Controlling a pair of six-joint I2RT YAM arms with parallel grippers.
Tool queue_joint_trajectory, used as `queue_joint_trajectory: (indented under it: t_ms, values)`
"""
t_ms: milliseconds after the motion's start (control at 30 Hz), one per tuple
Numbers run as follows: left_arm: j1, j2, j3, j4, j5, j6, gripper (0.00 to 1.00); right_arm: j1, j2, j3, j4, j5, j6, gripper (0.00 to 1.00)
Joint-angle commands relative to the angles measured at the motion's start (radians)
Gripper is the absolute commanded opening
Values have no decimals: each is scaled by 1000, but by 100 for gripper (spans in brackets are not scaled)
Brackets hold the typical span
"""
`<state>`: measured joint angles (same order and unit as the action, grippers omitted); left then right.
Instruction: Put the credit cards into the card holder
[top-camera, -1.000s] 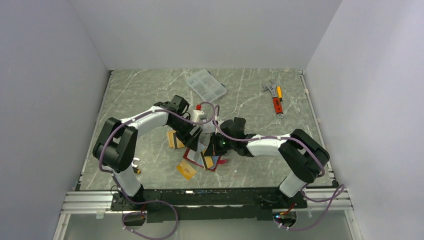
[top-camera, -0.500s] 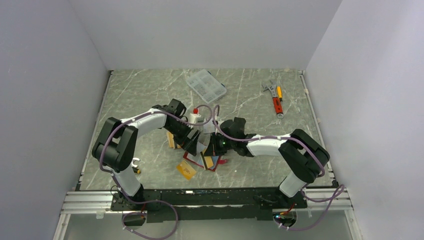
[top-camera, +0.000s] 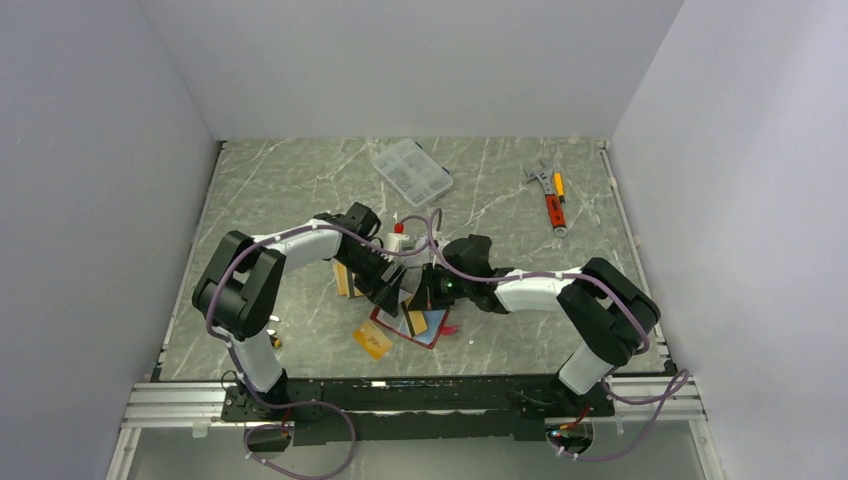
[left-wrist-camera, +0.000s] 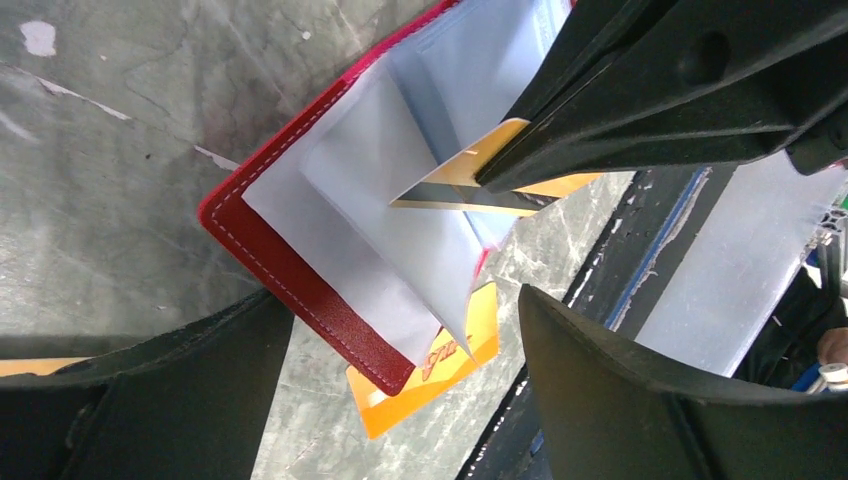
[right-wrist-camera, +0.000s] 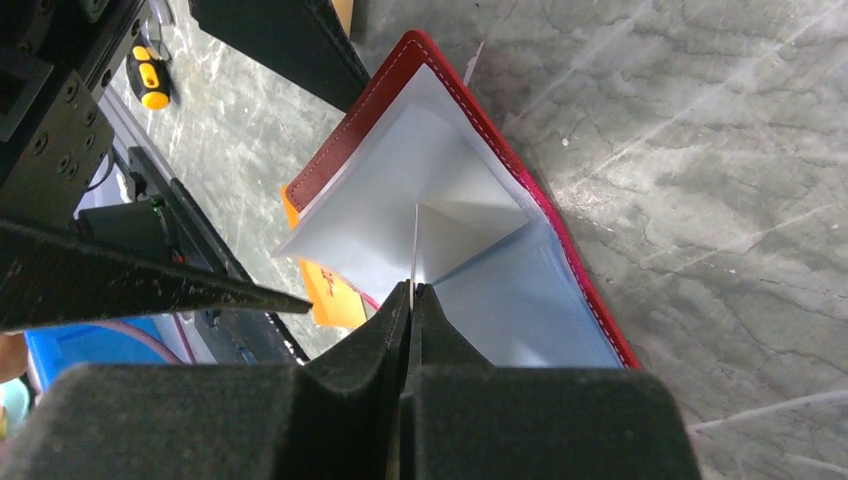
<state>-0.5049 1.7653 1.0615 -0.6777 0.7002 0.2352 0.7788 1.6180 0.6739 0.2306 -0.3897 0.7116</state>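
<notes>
The red card holder (left-wrist-camera: 300, 270) lies open on the table, its light blue pockets (right-wrist-camera: 400, 200) facing up. My right gripper (right-wrist-camera: 412, 288) is shut on an orange-gold credit card with a black stripe (left-wrist-camera: 470, 180), held on edge with its corner at the pocket fold. My left gripper (left-wrist-camera: 400, 300) stands open just above the holder's near corner, holding nothing. Another orange credit card (left-wrist-camera: 430, 385) lies partly under that corner. In the top view both grippers meet over the holder (top-camera: 408, 328). One orange card (top-camera: 373, 340) lies beside it and more cards (top-camera: 345, 282) lie left of it.
A clear plastic compartment box (top-camera: 411, 170) sits at the back. A wrench and a red-and-yellow tool (top-camera: 551, 197) lie at the back right. The small white piece with a red knob just behind the grippers is part of my left gripper. A yellow-handled tool (right-wrist-camera: 150, 87) lies near the left arm's base.
My left gripper's jaws have spread wider and its wrist has shifted a little to the right, over the holder. The right gripper has stayed put, shut on the card.
</notes>
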Motion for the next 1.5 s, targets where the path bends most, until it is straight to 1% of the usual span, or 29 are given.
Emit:
queue_joint_trajectory:
  t_ms: [0,67,167,300,467,500,600,667,800,867,1033,1100,1167,1200,1267,1300,1467]
  values:
    - [-9,23,25,29,-20,-15,80,-17,-36,-31,60,-10,6,0]
    - [-8,26,27,28,-28,-18,68,-23,-57,-55,67,-12,6,0]
    - [-9,36,36,23,-19,-23,58,-31,-83,-82,62,-10,3,0]
    - [-9,43,53,11,-3,-27,50,-45,-112,-109,35,-6,-10,0]
    - [-7,38,62,2,30,-39,49,-67,-136,-146,24,-6,-21,0]
    - [-7,39,65,-1,39,-41,46,-72,-137,-153,24,-8,-21,0]
    - [-7,52,74,-6,73,-47,34,-80,-133,-164,26,-11,-26,0]
    - [-9,68,79,-3,87,-50,30,-82,-119,-162,32,-17,-25,0]
    - [-9,92,85,-5,87,-54,29,-83,-103,-153,38,-25,-30,0]
    - [-9,98,86,-5,92,-56,26,-84,-95,-151,41,-28,-33,0]
    - [-9,114,101,-11,123,-66,9,-84,-72,-151,54,-38,-30,0]
    - [-9,125,107,-12,148,-73,5,-85,-66,-151,57,-40,-33,0]
    - [-8,134,111,-17,175,-77,5,-89,-64,-151,57,-40,-34,0]
    - [-8,137,112,-18,189,-77,8,-90,-65,-152,58,-40,-35,0]
    - [-9,146,111,-24,206,-70,23,-93,-63,-155,62,-40,-34,0]
    - [-9,151,111,-28,218,-67,26,-94,-62,-158,66,-42,-33,0]
    - [-9,185,119,-38,236,-62,24,-101,-51,-162,76,-49,-31,0]
